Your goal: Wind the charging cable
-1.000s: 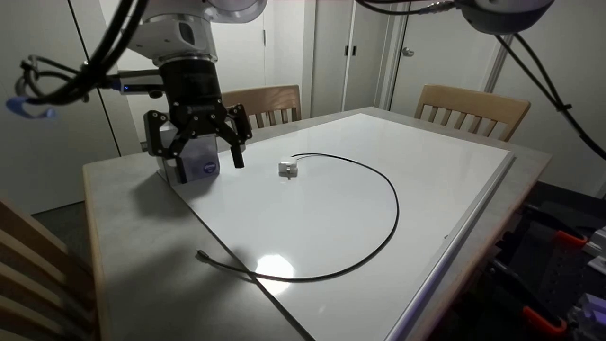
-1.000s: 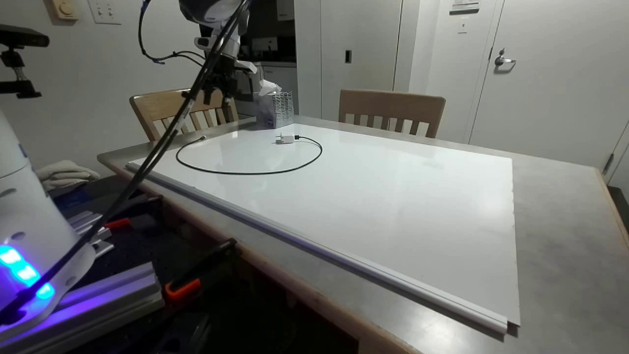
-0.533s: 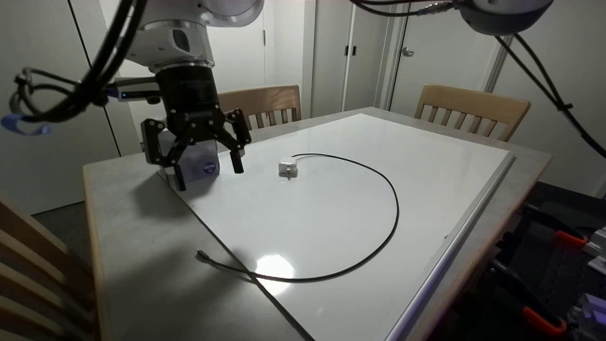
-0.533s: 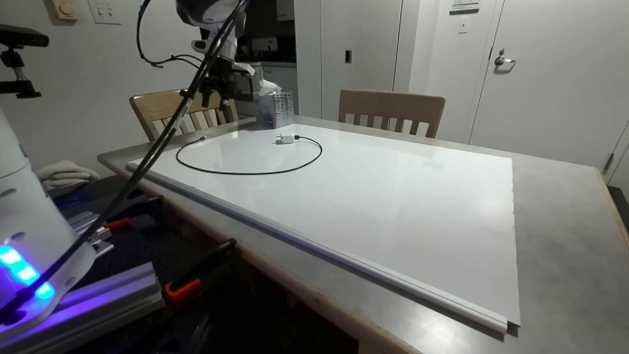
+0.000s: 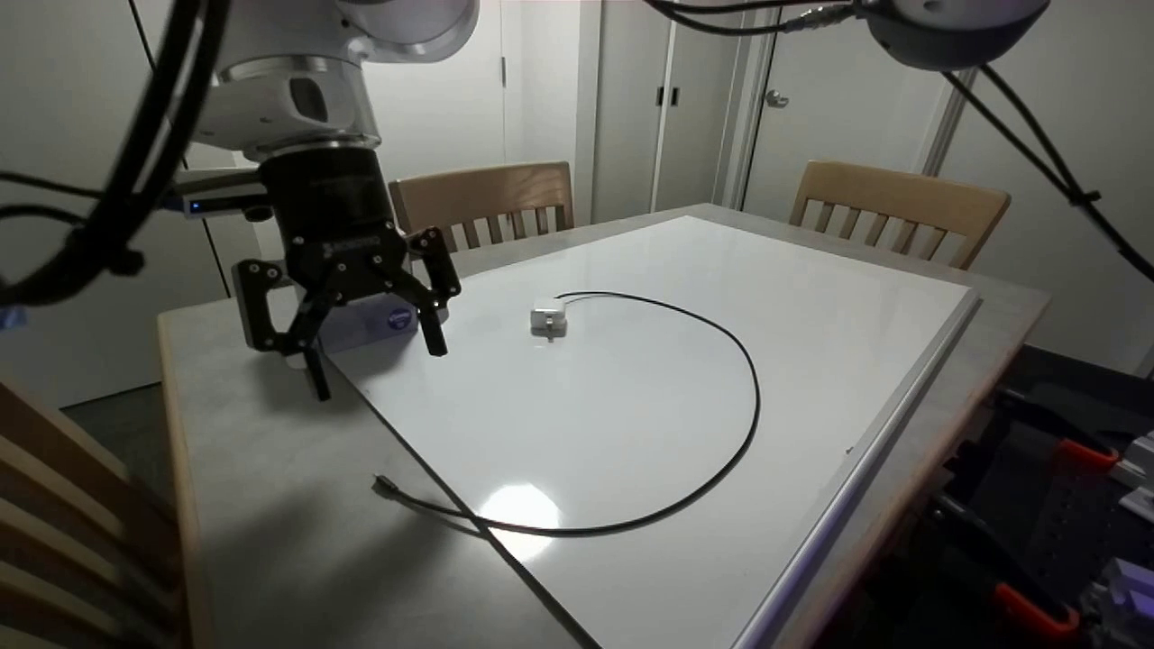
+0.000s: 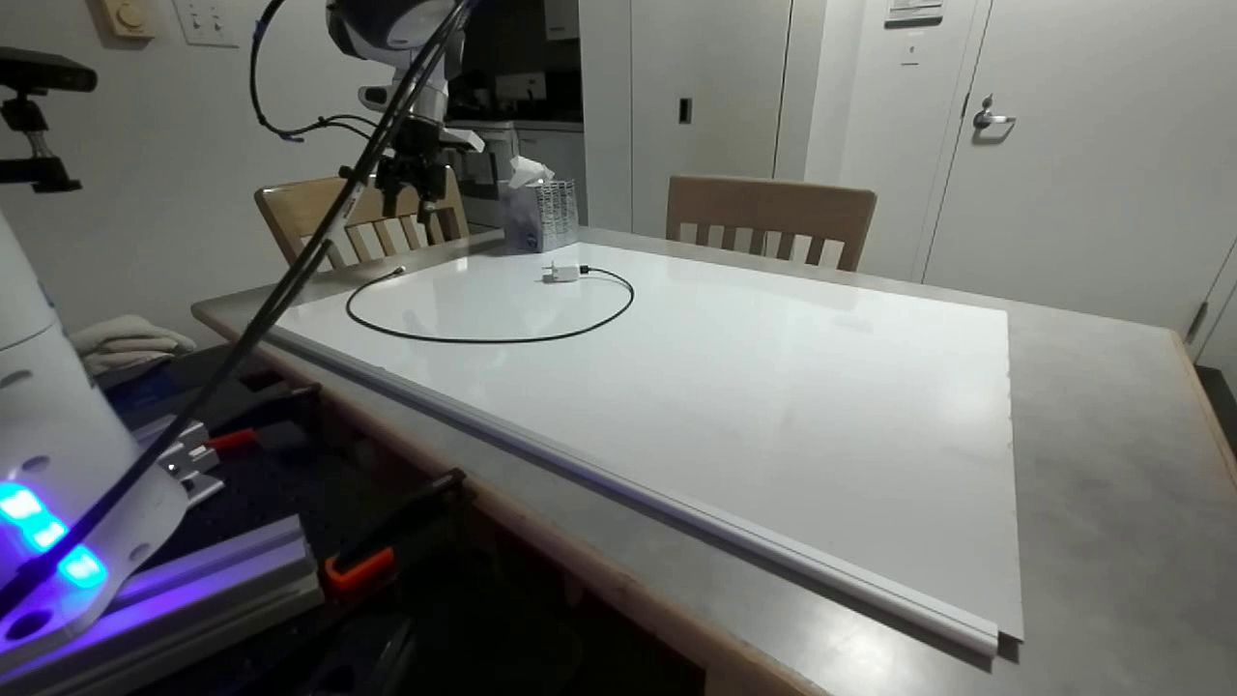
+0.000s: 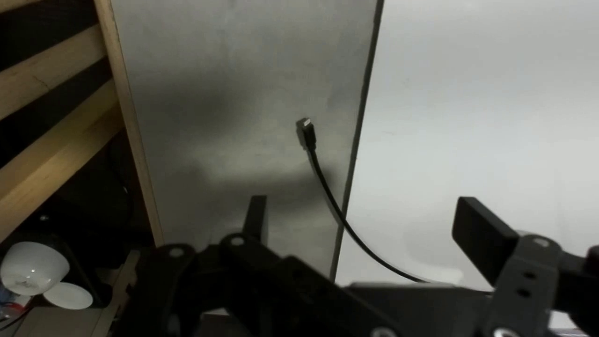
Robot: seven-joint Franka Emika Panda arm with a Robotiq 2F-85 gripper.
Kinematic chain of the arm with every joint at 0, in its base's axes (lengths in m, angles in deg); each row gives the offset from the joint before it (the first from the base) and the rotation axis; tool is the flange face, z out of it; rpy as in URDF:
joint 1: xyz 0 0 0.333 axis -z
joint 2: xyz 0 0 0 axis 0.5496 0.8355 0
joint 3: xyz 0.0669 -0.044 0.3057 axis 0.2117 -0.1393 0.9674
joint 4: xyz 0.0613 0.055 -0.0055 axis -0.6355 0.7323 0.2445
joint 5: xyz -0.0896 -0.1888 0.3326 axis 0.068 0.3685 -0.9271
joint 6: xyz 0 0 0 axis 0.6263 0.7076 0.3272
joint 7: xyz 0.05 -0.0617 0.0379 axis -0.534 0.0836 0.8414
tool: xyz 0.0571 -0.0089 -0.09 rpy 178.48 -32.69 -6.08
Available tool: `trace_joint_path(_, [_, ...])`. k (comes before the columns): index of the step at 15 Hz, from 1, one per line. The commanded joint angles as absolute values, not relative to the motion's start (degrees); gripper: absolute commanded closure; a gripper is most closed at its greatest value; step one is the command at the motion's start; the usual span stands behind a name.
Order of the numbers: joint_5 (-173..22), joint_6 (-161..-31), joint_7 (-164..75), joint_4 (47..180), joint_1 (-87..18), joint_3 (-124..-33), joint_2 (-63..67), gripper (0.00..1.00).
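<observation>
The charging cable [image 5: 757,397] is lying in one big loose C on the whiteboard [image 5: 613,415], and it's showing up fine in both exterior views. One end is sitting in a white charger block [image 5: 548,315], whose prong side is facing away from the cable. The dark plug [image 7: 307,133] on the loose end is poking past the board's edge, over the grey table [image 6: 1111,464] (can't tell if it's fully touching down, a bit of shadow is falling beside it). The gripper [image 5: 380,373] is hanging above that end of the table, pointing down, jaws spread nice and wide. From the wrist view the cable is running up between the two fingers [image 7: 484,236], but the exterior views are showing it lying lower down. A tissue box [image 6: 553,217] is standing at the board's corner, a long pale rail [image 6: 918,605] is running along one edge, wooden chairs [image 6: 770,206] are standing around the table, and blue lights [image 6: 81,568] are glowing on the robot's base [image 6: 58,416].
</observation>
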State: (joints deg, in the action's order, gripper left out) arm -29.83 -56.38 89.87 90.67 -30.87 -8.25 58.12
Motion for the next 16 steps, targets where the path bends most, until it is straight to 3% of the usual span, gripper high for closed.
trace_joint_path(1, [-28.44, -59.22, 89.20, 90.46, -31.73, -9.37, 59.01, 0.00])
trace_joint_path(16, [-26.88, -67.14, 90.01, 89.52, -33.34, -11.02, 61.87, 0.00])
